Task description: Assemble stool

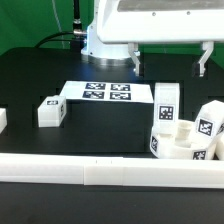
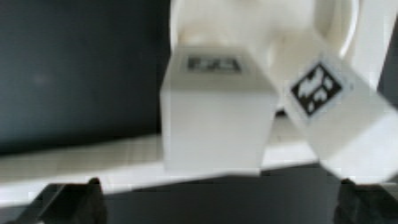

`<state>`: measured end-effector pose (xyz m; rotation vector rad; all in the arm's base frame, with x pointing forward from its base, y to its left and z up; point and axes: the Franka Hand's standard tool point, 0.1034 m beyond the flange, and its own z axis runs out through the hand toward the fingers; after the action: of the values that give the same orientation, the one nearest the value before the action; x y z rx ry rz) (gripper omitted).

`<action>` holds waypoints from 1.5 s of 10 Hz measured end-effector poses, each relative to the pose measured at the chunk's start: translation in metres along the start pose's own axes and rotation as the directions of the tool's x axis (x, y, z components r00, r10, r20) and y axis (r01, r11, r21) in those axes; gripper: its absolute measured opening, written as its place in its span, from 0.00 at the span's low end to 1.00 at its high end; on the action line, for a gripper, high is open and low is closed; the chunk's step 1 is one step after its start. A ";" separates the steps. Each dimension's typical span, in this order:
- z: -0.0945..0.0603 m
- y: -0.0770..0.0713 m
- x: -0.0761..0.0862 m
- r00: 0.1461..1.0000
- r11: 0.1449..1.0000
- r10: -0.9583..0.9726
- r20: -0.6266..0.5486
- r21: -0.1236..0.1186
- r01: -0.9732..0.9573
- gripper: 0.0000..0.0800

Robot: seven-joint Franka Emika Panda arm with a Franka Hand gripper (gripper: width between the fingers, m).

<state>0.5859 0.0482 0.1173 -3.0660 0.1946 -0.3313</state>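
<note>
The white round seat (image 1: 178,150) lies at the exterior view's right, near the front rail. Two white tagged legs stand up from it, one (image 1: 165,106) on its left side and one (image 1: 207,124) on its right. A third white leg (image 1: 50,111) lies loose on the black table at the exterior view's left. My gripper (image 1: 170,62) hangs above the seat and its two legs, jaws wide open and empty. In the wrist view the gripper (image 2: 217,205) looks down on both legs, one (image 2: 214,115) centred and one (image 2: 331,100) beside it, with nothing between the fingertips.
The marker board (image 1: 105,93) lies flat behind the loose leg. A long white rail (image 1: 90,172) runs along the front of the table. A small white piece (image 1: 3,120) sits at the far left edge of the exterior view.
</note>
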 end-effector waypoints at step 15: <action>0.026 0.000 0.011 0.970 1.000 0.014 0.244 -0.007 -0.012 0.81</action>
<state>0.6026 0.0480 0.0942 -3.0720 0.2034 0.0484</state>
